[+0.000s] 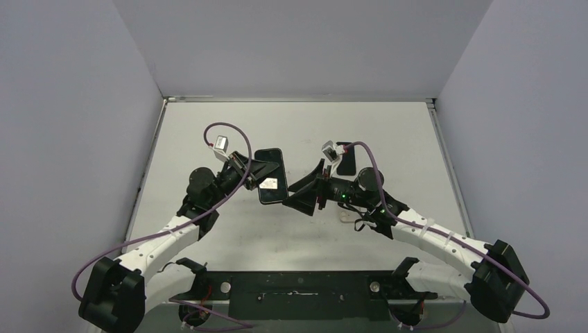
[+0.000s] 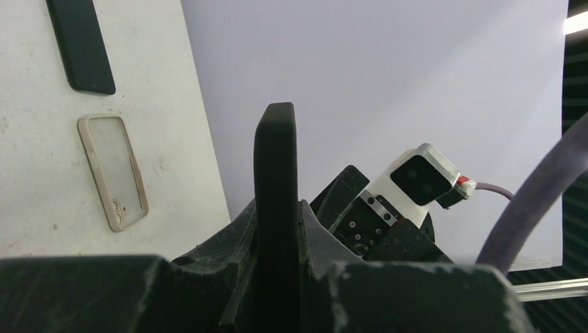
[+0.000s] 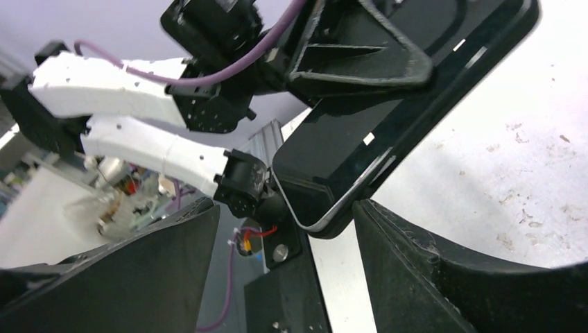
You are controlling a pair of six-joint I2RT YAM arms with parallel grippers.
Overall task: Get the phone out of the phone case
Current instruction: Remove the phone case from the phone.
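Left claw (image 1: pixel 255 171) clamps the phone (image 1: pixel 271 177), seemingly still in its black case (image 3: pixel 378 128), above the tabletop (image 1: pixel 291 125) as the right claw (image 1: pixel 310 186) gapes at its near end, next needing to pinch the case's rim and peel.

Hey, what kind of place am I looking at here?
Probably a robotics lab test cell: plain walls box in a white table, with a left arm and right arm mounted at its near edge, trailing purple cables.
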